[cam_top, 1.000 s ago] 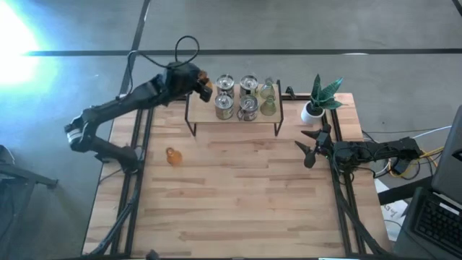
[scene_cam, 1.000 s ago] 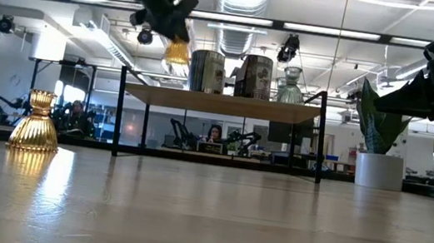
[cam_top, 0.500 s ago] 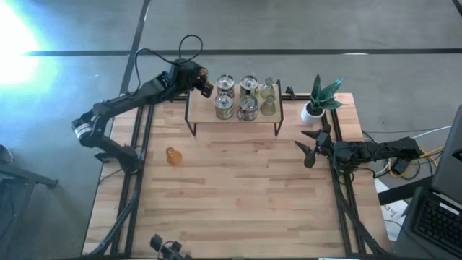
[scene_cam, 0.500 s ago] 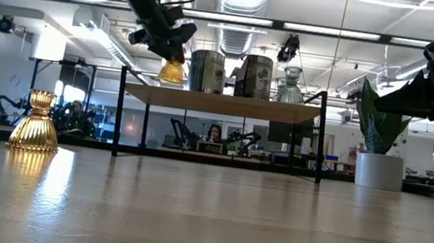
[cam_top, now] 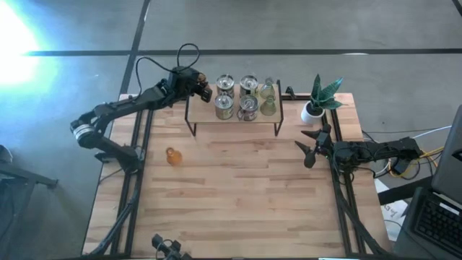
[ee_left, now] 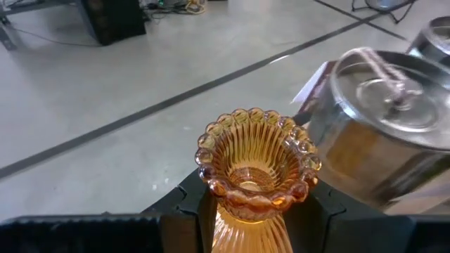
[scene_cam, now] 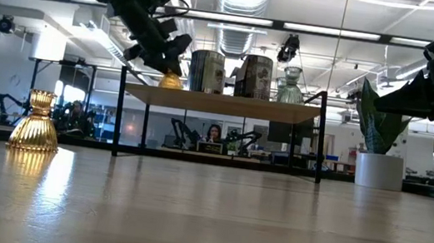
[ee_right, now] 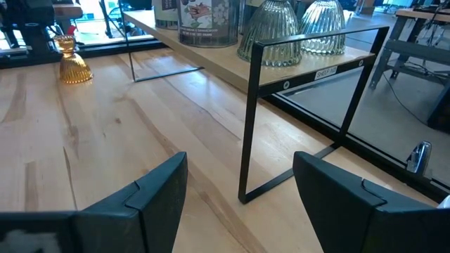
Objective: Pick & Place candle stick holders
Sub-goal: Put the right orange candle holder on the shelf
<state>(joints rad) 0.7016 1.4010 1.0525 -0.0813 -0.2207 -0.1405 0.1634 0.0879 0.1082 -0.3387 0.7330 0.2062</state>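
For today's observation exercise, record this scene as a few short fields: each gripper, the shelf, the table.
left gripper: shut on orange holder, at the shelf's left end
right gripper: open, holding nothing, waiting near the plant
shelf: tins and clear holders on top
table: one more orange holder standing on its left side

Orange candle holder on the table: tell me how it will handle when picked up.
The orange candle holder looks like ribbed glass, so probably slippery and breakable. Its wide flared base should resist tipping, and the narrow neck likely suits a pincer.
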